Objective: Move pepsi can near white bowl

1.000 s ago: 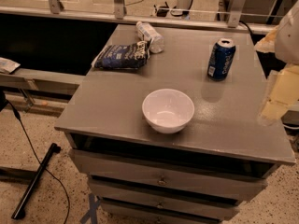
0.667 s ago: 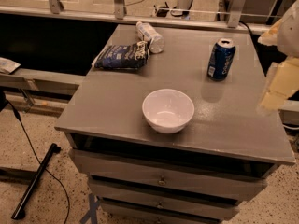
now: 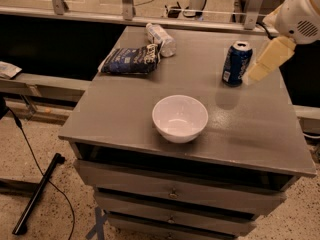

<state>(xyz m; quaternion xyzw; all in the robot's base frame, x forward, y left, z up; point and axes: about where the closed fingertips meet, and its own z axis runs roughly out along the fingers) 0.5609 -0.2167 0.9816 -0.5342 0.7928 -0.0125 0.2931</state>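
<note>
The pepsi can [image 3: 236, 63], dark blue with a silver top, stands upright at the back right of the grey table top [image 3: 115, 109]. The white bowl [image 3: 180, 117] sits nearer the front, left of and well apart from the can. My gripper [image 3: 263, 61], cream-coloured under a white arm, hangs just right of the can, close beside it but higher than its top. I cannot tell whether it touches the can.
A flat dark blue snack bag [image 3: 129, 60] lies at the back left, with a pale can [image 3: 161, 39] on its side behind it. Drawers [image 3: 170, 189] sit under the top. A metal railing runs behind. A black pole [image 3: 37, 194] lies on the floor at left.
My gripper has moved back and to the left, from beside the table's right edge to close beside the pepsi can. The can and the bowl have not moved.
</note>
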